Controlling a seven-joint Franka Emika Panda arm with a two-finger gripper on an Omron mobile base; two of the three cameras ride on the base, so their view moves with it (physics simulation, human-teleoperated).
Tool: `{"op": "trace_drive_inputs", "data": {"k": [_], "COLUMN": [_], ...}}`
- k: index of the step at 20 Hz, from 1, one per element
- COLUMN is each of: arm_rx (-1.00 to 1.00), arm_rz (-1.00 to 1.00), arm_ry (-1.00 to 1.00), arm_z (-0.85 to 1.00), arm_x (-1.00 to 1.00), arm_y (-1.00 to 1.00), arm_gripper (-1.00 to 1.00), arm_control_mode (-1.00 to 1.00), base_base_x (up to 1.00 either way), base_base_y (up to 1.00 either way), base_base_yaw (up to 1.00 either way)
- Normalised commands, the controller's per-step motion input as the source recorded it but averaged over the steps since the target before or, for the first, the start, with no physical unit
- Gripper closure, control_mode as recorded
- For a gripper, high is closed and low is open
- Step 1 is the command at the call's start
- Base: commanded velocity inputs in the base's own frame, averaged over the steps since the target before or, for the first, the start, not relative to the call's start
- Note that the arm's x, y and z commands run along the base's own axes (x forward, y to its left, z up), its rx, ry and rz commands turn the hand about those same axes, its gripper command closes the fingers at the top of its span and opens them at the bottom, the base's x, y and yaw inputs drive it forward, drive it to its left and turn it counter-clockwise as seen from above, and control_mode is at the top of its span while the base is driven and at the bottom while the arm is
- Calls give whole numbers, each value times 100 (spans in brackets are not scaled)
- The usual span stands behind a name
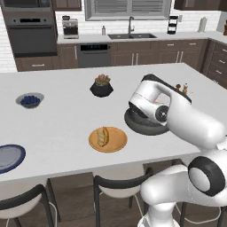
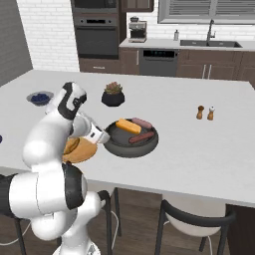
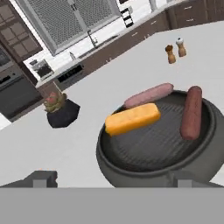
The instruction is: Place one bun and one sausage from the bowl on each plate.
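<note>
- The gripper [image 3: 107,179] is hanging wide open, holding nothing, just at the near rim of the dark bowl [image 3: 131,168].
- Inside are lying a yellow bun [image 3: 132,118] and two sausages [image 3: 191,113], each well apart from the blue plate [image 1: 6,158].
- The bun looks soft and light, so I'd be pinching it gently across its middle.
- In the hand view its long axis is running left to right, tilting slightly up.
- The orange plate [image 1: 116,142] is already carrying a bun.

A broad white island [image 1: 66,119] fills the foreground. Beyond it, dark brown cabinets [image 1: 146,53] run along a white brick wall [image 2: 50,30] under a pale counter [image 1: 133,39]. A sink with a tap [image 1: 131,31] sits in that counter, below a window [image 1: 127,9]. Left of the sink stand a dishwasher [image 1: 93,55], a coffee machine [image 1: 70,28] and a built-in oven [image 1: 30,33]. Dark-framed white chairs [image 2: 199,221] are tucked under the island's near edge, on a wooden floor [image 2: 134,224].
</note>
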Motion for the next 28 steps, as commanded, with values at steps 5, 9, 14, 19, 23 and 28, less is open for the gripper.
{"op": "trace_drive_inputs", "data": {"k": [5, 9, 14, 19, 23, 28], "arm_rx": [47, 20, 5, -28, -78, -93], "arm_rz": [-12, -12, -9, 1, 2, 0], "arm_ry": [-7, 0, 0, -11, -16, -8], "arm_z": [100, 100, 80, -19, -80, -79], "arm_x": [18, 23, 15, -7, -30, -29], "arm_y": [-52, -14, 0, -10, -4, -2], "arm_gripper": [-100, -100, -100, -100, -100, -100], "arm_control_mode": [-100, -100, -100, -100, -100, -100], "base_base_x": [0, 0, 0, 0, 0, 0], "base_base_y": [0, 0, 0, 0, 0, 0], "base_base_yaw": [0, 0, 0, 0, 0, 0]}}
